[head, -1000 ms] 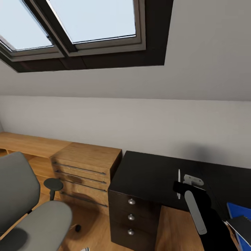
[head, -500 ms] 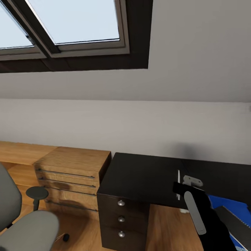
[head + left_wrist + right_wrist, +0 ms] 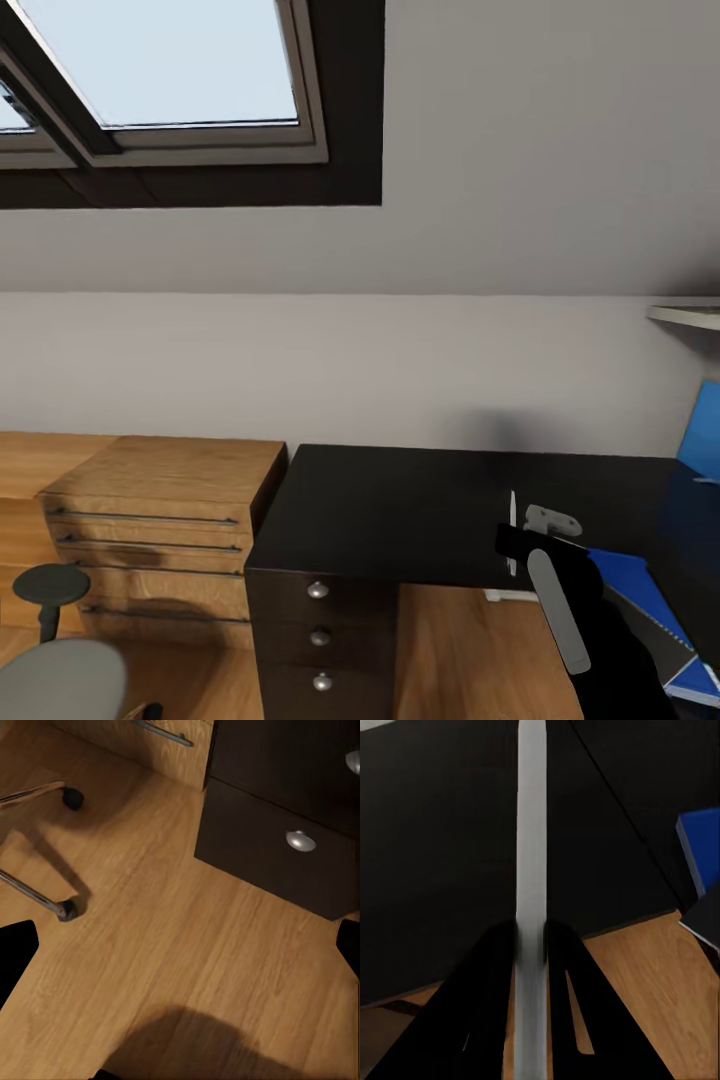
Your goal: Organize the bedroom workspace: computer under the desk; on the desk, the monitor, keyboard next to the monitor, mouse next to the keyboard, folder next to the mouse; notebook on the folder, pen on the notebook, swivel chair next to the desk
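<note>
Between right jaws (image 3: pixel 531 945): pen (image 3: pixel 531 832), clamped, above desk (image 3: pixel 400 510).

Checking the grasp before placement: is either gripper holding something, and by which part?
The right gripper pinches the slim white pen around its middle; the left gripper holds nothing.

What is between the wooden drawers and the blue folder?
The black desk lies between the wooden drawers and the folder in the head view.

Camera panned right; desk (image 3: pixel 400 510) perhaps nearer.
</note>
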Controlling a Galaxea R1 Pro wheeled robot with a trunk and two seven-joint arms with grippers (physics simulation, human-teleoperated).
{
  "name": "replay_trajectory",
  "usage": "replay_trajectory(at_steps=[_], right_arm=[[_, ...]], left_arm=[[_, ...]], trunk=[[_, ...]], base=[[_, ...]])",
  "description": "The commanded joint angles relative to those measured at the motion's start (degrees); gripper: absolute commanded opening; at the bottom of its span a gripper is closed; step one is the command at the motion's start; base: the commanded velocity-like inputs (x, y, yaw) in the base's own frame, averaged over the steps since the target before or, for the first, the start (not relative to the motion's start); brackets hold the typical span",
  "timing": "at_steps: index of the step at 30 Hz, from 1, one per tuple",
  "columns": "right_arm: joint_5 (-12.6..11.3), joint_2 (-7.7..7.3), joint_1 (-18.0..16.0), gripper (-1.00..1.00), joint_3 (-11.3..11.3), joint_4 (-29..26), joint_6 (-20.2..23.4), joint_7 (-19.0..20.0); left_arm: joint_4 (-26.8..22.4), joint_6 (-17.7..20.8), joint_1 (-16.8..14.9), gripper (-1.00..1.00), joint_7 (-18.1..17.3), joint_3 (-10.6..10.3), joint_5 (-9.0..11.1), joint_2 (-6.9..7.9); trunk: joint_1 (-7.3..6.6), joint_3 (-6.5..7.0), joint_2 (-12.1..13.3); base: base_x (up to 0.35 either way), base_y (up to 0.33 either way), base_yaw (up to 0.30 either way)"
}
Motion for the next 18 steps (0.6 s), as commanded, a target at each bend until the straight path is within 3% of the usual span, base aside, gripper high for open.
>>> replay_trajectory(at_steps=[1,18], right_arm=[[-0.6,-0.01,-0.1,-1.0,0.0,0.0,0.1,-0.5],[-0.5,-0.03,-0.1,-1.0,0.0,0.8,0.0,-0.5]], left_arm=[[-0.2,0.2,0.0,1.0,0.4,-0.2,0.2,0.07],[-0.1,0.2,0.0,1.0,0.4,-0.2,0.3,0.01]], trunk=[[0.01,0.0,-0.1],[0.01,1.11,-0.1]], base=[[0.0,0.0,-0.229],[0.0,0.0,-0.229]])
